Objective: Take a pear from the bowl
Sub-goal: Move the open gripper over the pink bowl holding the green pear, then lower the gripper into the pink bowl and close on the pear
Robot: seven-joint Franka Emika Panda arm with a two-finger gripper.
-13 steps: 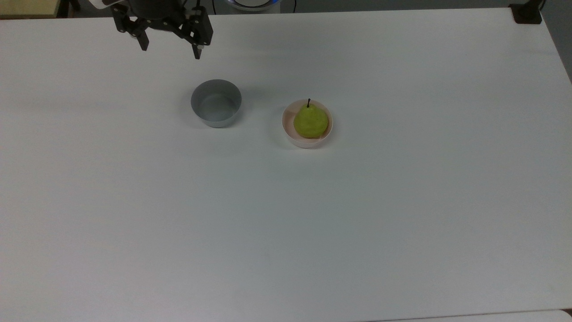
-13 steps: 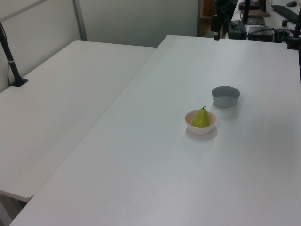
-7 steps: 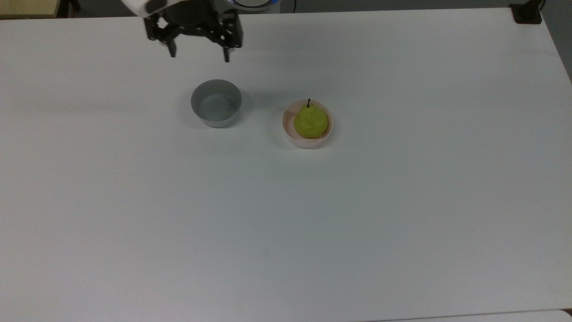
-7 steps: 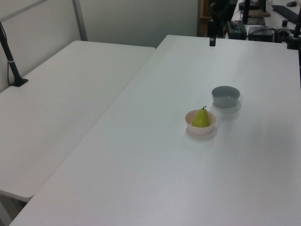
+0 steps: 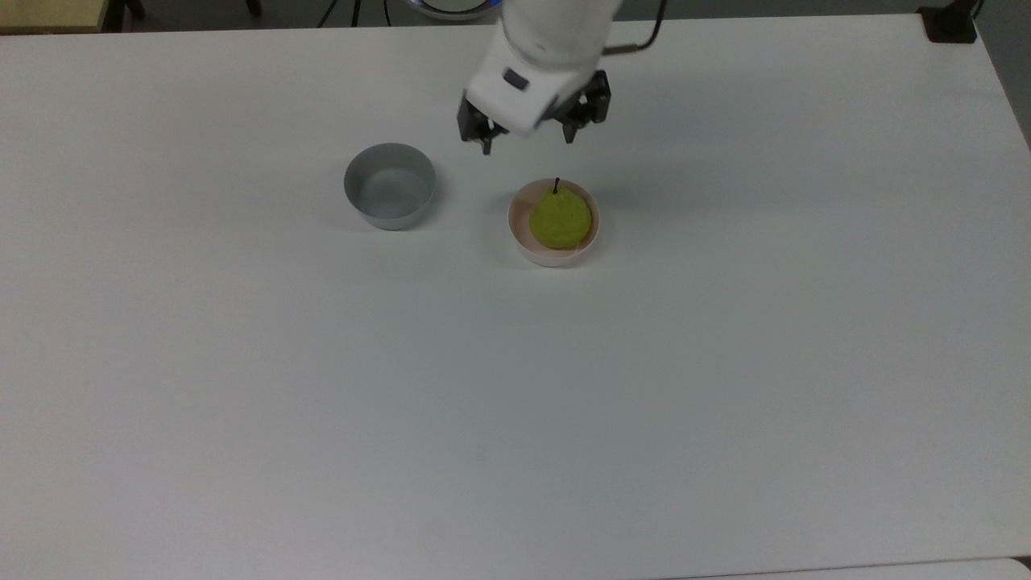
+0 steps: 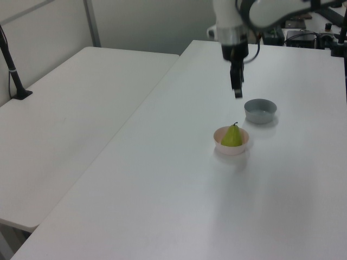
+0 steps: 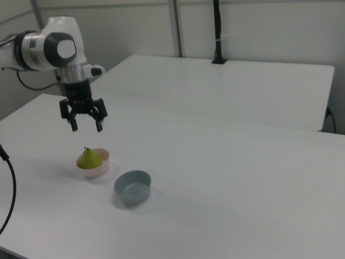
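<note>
Small yellow-green pear [image 5: 560, 220] sits in pale pink round bowl [image 5: 525, 242], untouched. Black two-finger gripper [image 5: 527, 145] hovers at bowl's 12 o'clock in top view, spread wide, empty. Descent, grasp, lift remain.

Pear [image 5: 560, 219]: I see it inside the bowl [image 5: 523, 242], stem up.
Bowl: on the worktop [image 5: 515, 403].
Second bowl [image 5: 390, 185]: on the worktop, near the first, to the top view's left of it; to the right view's right.
Gripper [image 5: 527, 143]: I see it above the worktop, fingers spread, apart from the pear, toward the top view's upper edge from it.
</note>
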